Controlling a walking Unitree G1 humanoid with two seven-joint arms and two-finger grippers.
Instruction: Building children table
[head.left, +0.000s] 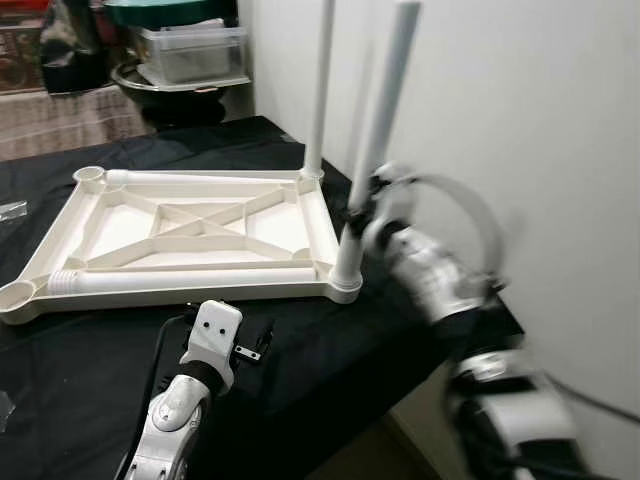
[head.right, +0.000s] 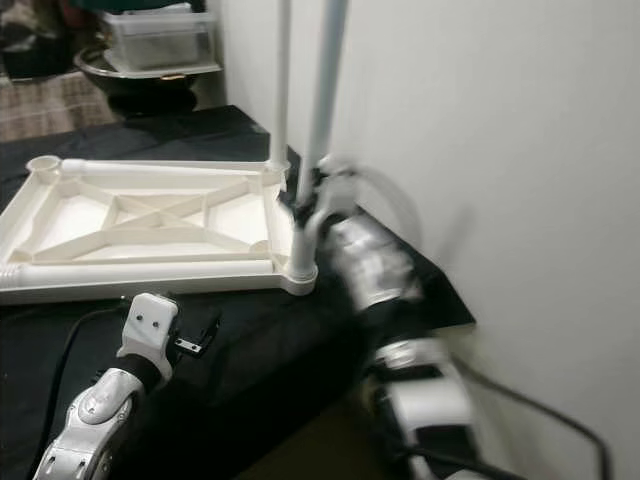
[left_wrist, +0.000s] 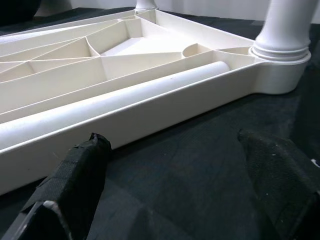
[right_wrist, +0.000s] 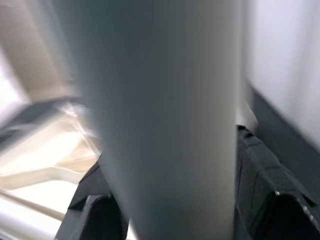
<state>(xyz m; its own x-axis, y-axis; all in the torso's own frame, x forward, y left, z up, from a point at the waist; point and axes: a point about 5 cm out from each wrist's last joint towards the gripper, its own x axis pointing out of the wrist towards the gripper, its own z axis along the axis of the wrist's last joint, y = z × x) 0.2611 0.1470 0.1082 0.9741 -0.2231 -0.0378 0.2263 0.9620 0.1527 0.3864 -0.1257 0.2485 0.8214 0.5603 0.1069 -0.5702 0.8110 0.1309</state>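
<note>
A cream table top lies upside down on a black cloth. Two white legs stand upright in its right corners, the far one and the near one. Two more legs lie loose inside the frame, along the near rail and along the far rail. My right gripper is blurred and shut on the near upright leg low down, one of its fingers on each side. My left gripper stands open over the cloth just before the table top's near edge, holding nothing.
A white wall rises close on the right, right behind the upright legs. The black cloth's front right corner drops off beside my right arm. A clear plastic box and a dark bowl stand at the back.
</note>
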